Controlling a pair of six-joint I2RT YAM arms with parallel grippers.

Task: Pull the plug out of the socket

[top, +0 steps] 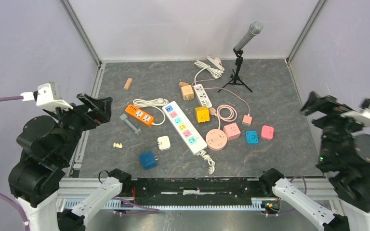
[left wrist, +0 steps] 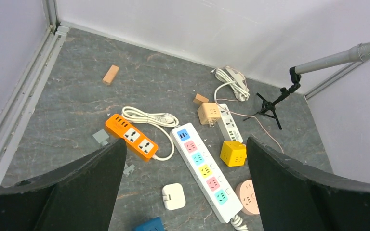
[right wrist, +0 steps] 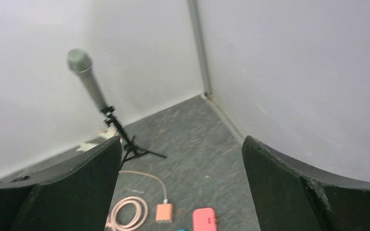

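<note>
**Pale walls round a dark marbled top**

Below and ahead of the left gripper [left wrist: 182, 144] spreads a dark grey, veined tabletop [left wrist: 72, 96], ending at a white back wall [left wrist: 173, 24]. Outward of the right gripper [right wrist: 181, 139] stands a pale side wall [right wrist: 294, 72]; a metal post [right wrist: 199, 48] marks the corner. Light is soft and even.

The left arm [top: 48, 144] and right arm [top: 351, 159] are black, with thick round joints. Each wrist has a white camera box [top: 48, 95] and a purple cable [top: 0, 100]. The left gripper [top: 98, 109] and right gripper [top: 314, 109] are matte black.
</note>
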